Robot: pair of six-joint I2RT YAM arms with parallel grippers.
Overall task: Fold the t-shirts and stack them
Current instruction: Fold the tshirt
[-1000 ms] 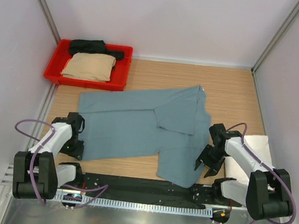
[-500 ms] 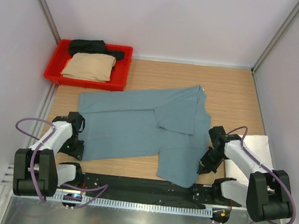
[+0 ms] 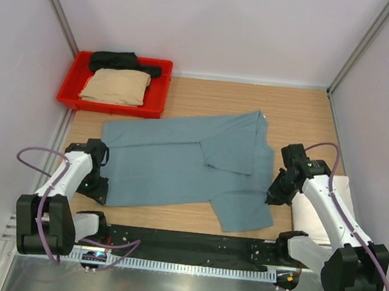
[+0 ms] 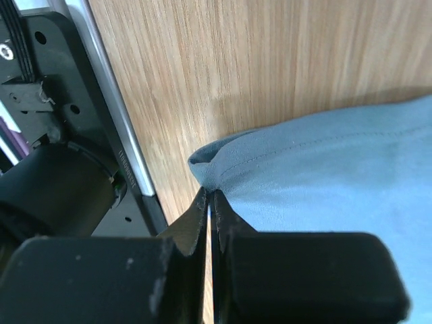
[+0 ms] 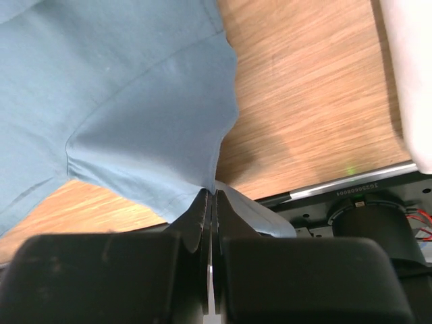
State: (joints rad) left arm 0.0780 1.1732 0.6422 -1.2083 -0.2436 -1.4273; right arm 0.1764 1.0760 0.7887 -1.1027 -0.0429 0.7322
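My left gripper and right gripper each pinch the teal shirt by an edge; I'd lift both evenly, cloth taut, folding across the bench.

Right hand — apparently tight on teal-blue t-shirt edge by the shoulder

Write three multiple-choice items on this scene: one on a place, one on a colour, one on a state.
1. Where does the tan shirt lie?
A) on the bare table
B) in the tray
C) over an arm

2. What colour is the tray?
A) red
B) green
C) grey

3. The left gripper is:
A) wide open
B) shut on nothing
C) shut on the blue shirt

Answers:
1. B: the top view shows it inside the tray's walls.
2. A: its rim is bright red.
3. C: the left wrist view shows the shirt's edge pinched between closed fingers.
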